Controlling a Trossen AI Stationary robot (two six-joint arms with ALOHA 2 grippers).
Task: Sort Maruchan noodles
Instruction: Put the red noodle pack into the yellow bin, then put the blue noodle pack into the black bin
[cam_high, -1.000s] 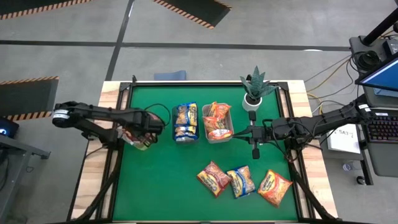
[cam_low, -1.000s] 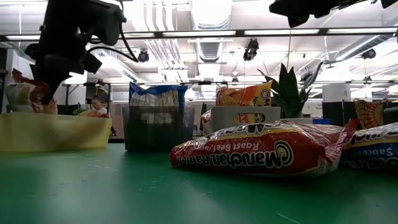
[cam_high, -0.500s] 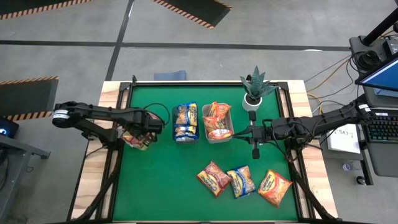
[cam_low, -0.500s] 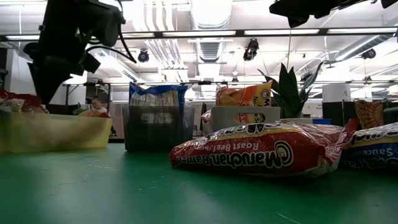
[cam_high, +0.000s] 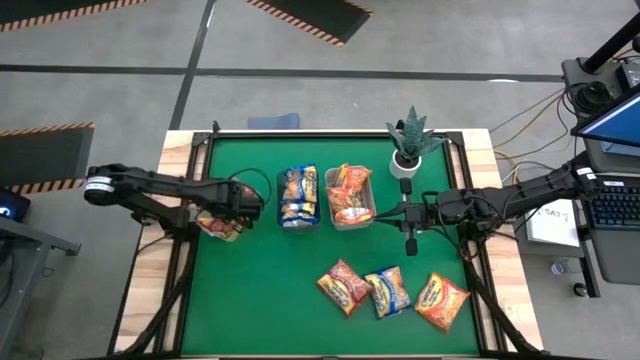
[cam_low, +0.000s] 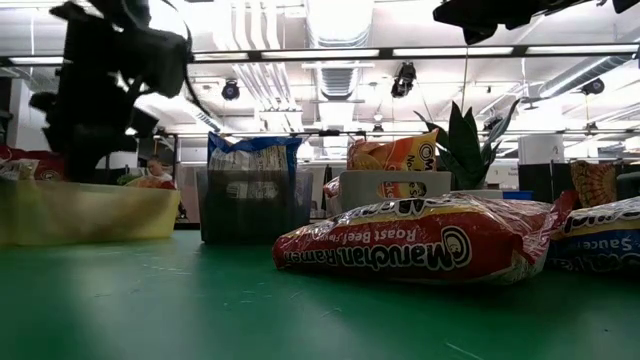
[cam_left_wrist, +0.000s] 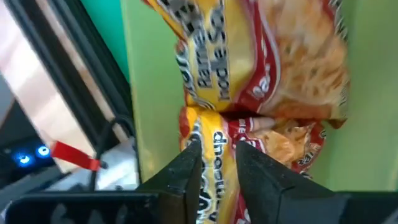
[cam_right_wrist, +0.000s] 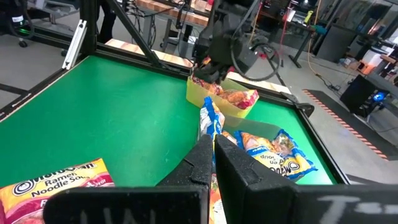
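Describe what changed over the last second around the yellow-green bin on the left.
The left gripper let go of a red noodle packet, which dropped from above the rim into the yellow-green bin, and the arm has moved slightly down. The right gripper, the two other bins and the three loose packets on the mat stayed put.

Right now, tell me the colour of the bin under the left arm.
Yellow-green bin, seen best in the left wrist view.
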